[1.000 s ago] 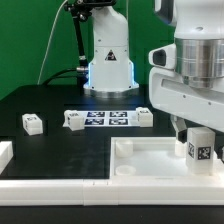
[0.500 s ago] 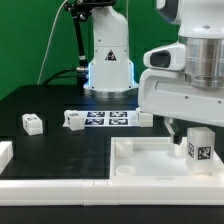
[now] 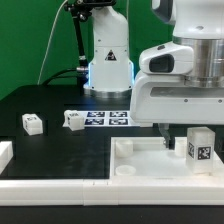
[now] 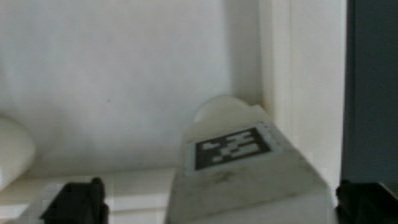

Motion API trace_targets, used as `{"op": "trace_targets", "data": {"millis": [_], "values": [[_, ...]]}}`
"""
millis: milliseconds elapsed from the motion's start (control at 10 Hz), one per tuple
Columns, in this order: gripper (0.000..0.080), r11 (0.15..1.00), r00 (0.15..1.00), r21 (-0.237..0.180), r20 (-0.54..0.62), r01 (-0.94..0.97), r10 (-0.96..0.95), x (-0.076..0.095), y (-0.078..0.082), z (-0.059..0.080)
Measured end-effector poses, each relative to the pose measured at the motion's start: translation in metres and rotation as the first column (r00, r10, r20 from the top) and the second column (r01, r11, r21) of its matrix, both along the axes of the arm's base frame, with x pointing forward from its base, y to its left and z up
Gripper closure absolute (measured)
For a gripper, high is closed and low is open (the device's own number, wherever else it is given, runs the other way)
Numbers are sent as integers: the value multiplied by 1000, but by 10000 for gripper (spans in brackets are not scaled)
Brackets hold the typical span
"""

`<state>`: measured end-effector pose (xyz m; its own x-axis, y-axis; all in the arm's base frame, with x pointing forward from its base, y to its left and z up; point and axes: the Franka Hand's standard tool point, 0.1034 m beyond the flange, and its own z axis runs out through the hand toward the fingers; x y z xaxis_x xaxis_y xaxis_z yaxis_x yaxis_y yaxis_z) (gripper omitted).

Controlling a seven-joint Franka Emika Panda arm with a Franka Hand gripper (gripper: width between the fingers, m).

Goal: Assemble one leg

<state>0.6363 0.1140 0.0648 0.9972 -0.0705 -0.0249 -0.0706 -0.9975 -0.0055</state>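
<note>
A leg [image 3: 199, 143], a small white block with a black-and-white tag, stands upright on the large white panel [image 3: 140, 160] near its corner at the exterior view's right. My gripper [image 3: 170, 133] hangs just above the panel, with its fingers on either side of that leg. In the wrist view the leg [image 4: 240, 150] shows between my two dark fingertips [image 4: 80, 200], which stand wide apart, and the gripper [image 4: 222, 203] is open. Two more legs [image 3: 32, 123] [image 3: 74, 119] lie on the black table at the left.
The marker board [image 3: 105, 118] lies at the table's middle, in front of the robot base [image 3: 108, 60]. A white part [image 3: 5, 152] sits at the left edge. My hand hides the table behind it.
My hand has turned nearly in place at the standing leg. It now hides the leg that showed beside the marker board. The standing leg has not moved.
</note>
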Motion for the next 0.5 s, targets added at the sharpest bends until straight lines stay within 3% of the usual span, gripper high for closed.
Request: {"op": "trace_targets", "data": {"millis": [100, 200, 400, 500], "values": [[280, 1000, 1000, 0, 0, 9, -9, 0, 0, 0], [280, 1000, 1000, 0, 0, 22, -22, 0, 0, 0], [512, 999, 999, -1, 0, 45, -45, 0, 0, 0], [512, 992, 992, -1, -1, 122, -122, 0, 1, 0]]}}
